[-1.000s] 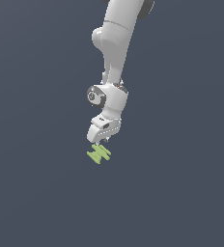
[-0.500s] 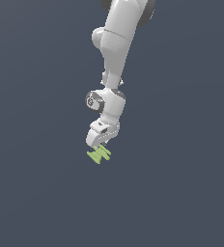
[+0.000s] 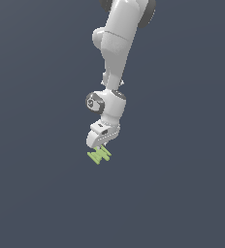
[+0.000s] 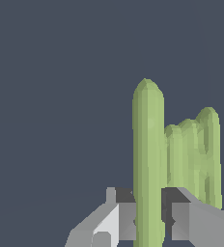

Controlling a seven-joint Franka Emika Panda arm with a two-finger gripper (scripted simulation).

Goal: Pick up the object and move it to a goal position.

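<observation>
Item: light-green zigzag object [image 3: 99, 155], lying mid-surface directly beneath the arm [image 3: 117, 58], one ridge [image 4: 148, 159] standing between the narrowly parted fingers [image 4: 123, 217] of the gripper [image 4: 148, 219], apparently positioned for clamping before lifting; firm contact cannot be confirmed.

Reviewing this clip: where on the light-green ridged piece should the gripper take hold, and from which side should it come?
Probably the narrow outer ridge of the light-green ridged piece, taken from above. In the wrist view that ridge already runs between the gripper fingers, slimmer than the gap; the wider ridged cluster lies beside one finger. Contact isn't clearly visible.
</observation>
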